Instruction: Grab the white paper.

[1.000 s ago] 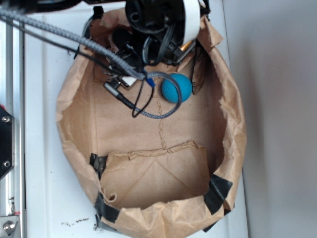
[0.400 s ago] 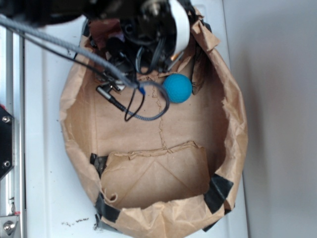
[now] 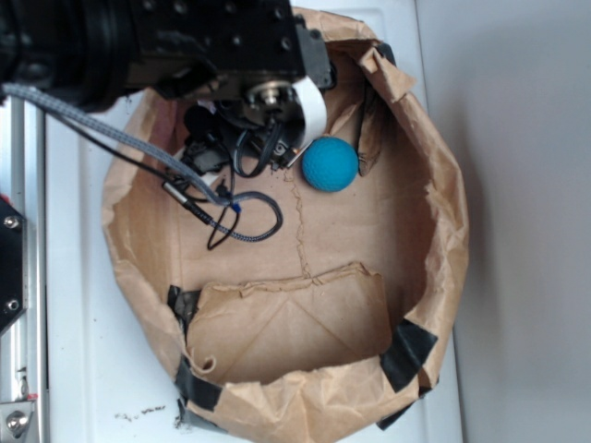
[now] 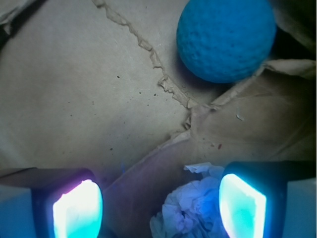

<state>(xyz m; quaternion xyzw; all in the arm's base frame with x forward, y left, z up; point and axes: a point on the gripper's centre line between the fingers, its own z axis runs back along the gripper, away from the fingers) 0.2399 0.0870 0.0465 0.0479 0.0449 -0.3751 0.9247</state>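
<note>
In the wrist view the white paper (image 4: 190,206), a crumpled wad, lies on the bag floor between my two glowing pads, close against the right pad (image 4: 242,206) and well apart from the left pad (image 4: 77,210). My gripper (image 4: 158,208) stands open around it. A blue ball (image 4: 225,37) rests ahead at the upper right. In the exterior view the arm covers the paper; the gripper (image 3: 231,148) sits low inside the brown paper bag (image 3: 443,231), just left of the blue ball (image 3: 330,164).
The bag's walls ring the gripper on all sides. A loop of grey cable (image 3: 245,217) hangs from the arm onto the bag floor. A folded flap (image 3: 295,323) lies at the bag's near side, with black tape (image 3: 406,355) at its corners.
The arm has swung in from the top and moved left and lower into the bag. The cable loop has shifted left with it. The blue ball has stayed put.
</note>
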